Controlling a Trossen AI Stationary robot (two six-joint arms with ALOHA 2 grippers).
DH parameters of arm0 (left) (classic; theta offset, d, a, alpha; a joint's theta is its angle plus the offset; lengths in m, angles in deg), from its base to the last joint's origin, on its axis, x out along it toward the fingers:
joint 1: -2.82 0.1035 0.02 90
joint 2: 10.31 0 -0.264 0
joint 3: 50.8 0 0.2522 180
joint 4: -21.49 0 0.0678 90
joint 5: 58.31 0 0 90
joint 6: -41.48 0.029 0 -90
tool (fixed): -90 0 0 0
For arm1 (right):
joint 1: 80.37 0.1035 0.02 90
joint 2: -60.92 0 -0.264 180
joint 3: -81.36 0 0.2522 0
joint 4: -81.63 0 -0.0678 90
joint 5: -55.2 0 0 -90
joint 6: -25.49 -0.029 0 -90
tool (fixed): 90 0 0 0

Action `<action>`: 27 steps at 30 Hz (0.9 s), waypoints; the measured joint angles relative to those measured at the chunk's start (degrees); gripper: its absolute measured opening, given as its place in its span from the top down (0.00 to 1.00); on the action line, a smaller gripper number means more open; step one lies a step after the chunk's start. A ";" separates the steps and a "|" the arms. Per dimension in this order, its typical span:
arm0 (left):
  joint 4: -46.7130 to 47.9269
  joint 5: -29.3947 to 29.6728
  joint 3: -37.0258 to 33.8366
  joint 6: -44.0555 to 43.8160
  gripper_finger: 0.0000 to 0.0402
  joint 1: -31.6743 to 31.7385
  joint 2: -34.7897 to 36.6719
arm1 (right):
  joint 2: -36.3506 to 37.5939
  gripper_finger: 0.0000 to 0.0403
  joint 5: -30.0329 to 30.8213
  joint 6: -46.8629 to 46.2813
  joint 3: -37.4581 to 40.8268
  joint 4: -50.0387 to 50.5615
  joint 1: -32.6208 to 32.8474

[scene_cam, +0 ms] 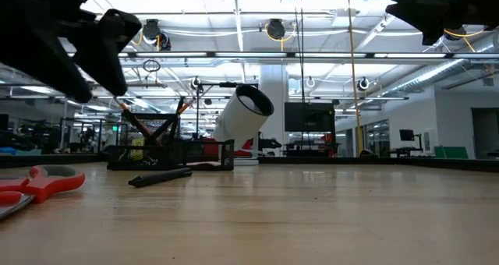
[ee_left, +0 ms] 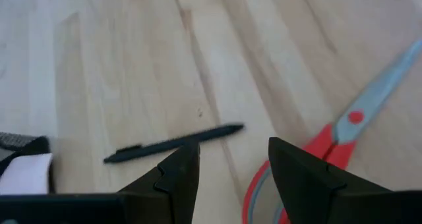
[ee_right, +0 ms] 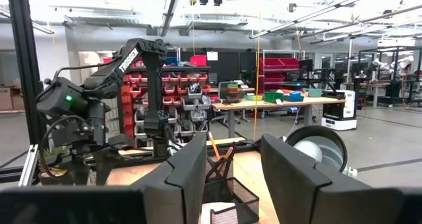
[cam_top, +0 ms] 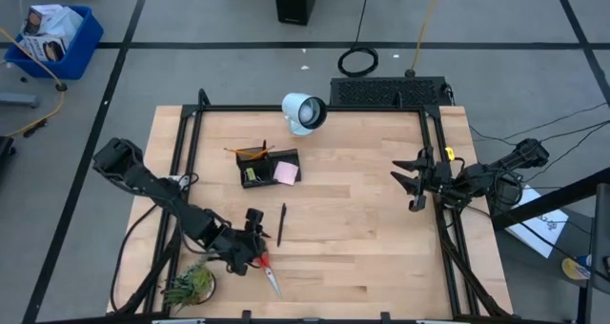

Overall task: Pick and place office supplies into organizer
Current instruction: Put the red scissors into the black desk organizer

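My left gripper point(cam_top: 254, 225) hovers open above the near left of the table, its fingers point(ee_left: 178, 174) empty. Just beyond them a slim black pen point(ee_left: 175, 141) lies flat on the wood point(cam_top: 282, 224). Red-handled scissors point(ee_left: 330, 145) lie flat beside it, toward the near edge point(cam_top: 268, 269). The black organizer point(cam_top: 269, 167) stands mid-table and holds orange pencils point(cam_top: 250, 152) and a pink sticky-note pad point(cam_top: 285, 172). My right gripper point(cam_top: 416, 179) waits open at the right, raised well above the table point(ee_right: 231, 168).
A white cylindrical lamp-like object point(cam_top: 305, 112) lies at the far edge behind the organizer. A green plant point(cam_top: 191, 284) sits at the near left corner. A black frame point(cam_top: 315, 108) runs around the table. Bare wood spreads between the pen and my right arm.
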 joint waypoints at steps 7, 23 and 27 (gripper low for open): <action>-6.56 -2.00 0.02 5.01 0.54 0.22 0.00 | 0.00 0.66 0.00 0.00 0.00 0.02 0.00; -3.82 -14.49 -4.42 8.97 0.54 0.44 0.00 | 0.00 0.66 0.00 0.00 0.00 0.04 0.00; -1.90 -14.49 -4.79 10.40 0.54 0.51 0.00 | 0.00 0.66 0.00 0.00 0.00 0.04 0.00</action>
